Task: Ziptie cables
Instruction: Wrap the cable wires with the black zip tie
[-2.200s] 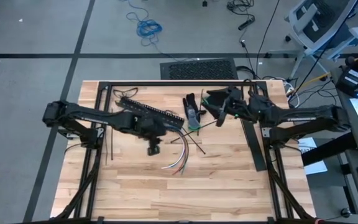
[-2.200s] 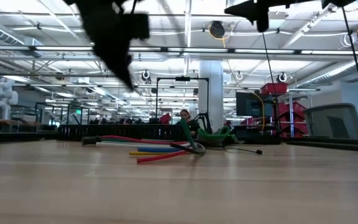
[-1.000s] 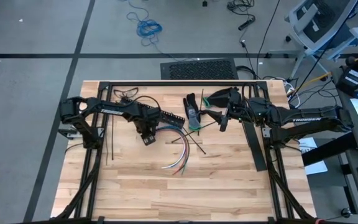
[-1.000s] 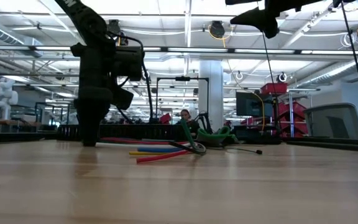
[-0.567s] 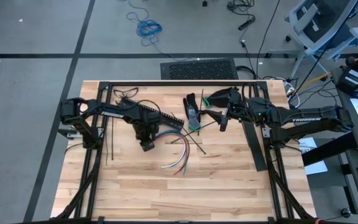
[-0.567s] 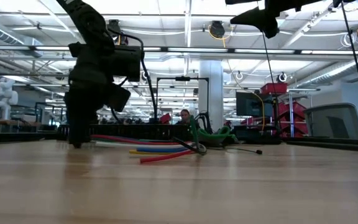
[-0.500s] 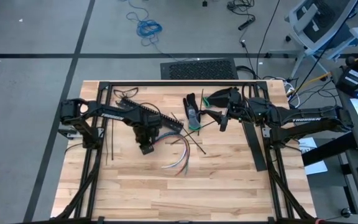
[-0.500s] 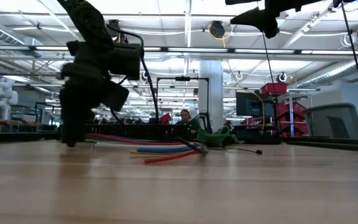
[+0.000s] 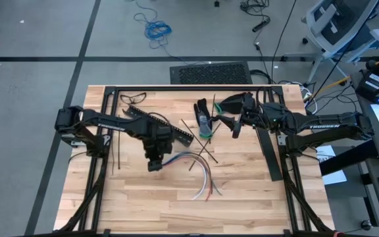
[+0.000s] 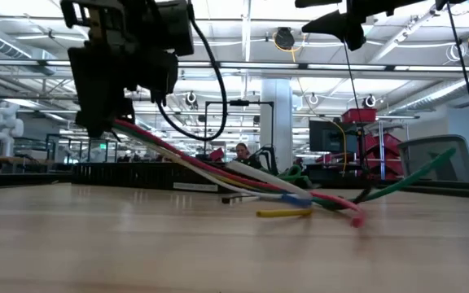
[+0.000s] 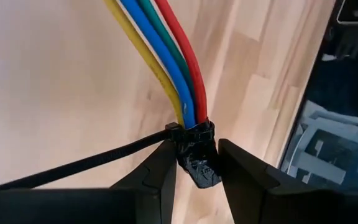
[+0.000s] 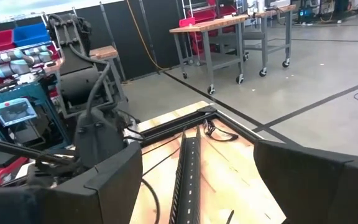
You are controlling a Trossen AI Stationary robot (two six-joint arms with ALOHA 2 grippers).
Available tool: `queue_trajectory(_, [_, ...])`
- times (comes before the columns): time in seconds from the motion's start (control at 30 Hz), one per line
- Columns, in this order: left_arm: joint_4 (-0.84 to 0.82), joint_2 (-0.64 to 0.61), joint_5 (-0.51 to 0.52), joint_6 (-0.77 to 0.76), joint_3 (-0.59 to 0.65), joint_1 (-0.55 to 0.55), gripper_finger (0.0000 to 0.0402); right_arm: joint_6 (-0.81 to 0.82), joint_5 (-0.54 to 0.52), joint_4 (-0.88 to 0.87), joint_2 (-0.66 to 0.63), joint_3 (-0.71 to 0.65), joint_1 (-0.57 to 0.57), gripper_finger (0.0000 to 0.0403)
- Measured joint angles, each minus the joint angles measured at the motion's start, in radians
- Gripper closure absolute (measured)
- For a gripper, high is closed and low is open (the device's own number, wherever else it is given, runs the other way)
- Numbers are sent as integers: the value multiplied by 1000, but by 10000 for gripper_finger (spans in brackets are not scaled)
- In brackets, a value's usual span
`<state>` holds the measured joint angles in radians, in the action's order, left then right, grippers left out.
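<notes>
The left wrist view shows the left gripper (image 11: 194, 163) jaws clamped on the cables (image 11: 182, 74), a ziptie (image 11: 86, 163) cinched around them; the right gripper (image 9: 234, 122) jaws gape wide.

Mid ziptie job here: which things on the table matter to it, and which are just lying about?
Job:
cables, one end gripped by the left gripper
ziptie at that end
loose zipties
right gripper, waiting open

Lying about:
black slotted rail
green wire

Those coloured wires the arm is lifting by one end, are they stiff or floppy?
Probably floppy: the cables, clamped at their taped end by the left gripper, droop down to the table. They look light, since a thin pinch holds them. Their free ends splay, so they would likely drag and fan out.
</notes>
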<state>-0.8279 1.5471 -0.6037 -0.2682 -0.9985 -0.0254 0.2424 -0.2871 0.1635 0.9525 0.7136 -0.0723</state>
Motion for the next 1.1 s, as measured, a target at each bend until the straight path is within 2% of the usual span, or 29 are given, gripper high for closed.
queue_trajectory(0.13, [-20, 3, 12, -10, 0, 45, 288, 0, 0, 0, 0, 0, 0, 106])
queue_trajectory(0.3, [-93, 3, 171, -22, 0, 76, 288, 0, 0, 0, -1, 0, 0, 106])
queue_trajectory(0.47, [37, 3, 169, -52, -1, 126, 288, -1, 0, 0, -1, 0, 0, 106])
queue_trajectory(0.53, [21, 4, 252, -7, -2, 150, 288, -1, 0, 0, -1, 0, 0, 106])
queue_trajectory(0.63, [-75, 20, 446, 56, -1, 160, 288, -1, 1, 1, -1, 0, 0, 106])
queue_trajectory(0.7, [-128, 19, 504, 72, 0, 155, 288, -1, 1, 1, -1, 0, 0, 106])
queue_trajectory(0.8, [-131, 17, 502, 92, -1, 146, 288, -1, 1, 3, -1, 0, 0, 106])
queue_trajectory(0.93, [-128, 13, 421, 95, -1, 148, 279, -1, 1, 5, -1, 0, 0, 106])
queue_trajectory(1.1, [-127, 14, 458, 140, 20, 131, 243, -1, 1, 5, -1, 0, 0, 106])
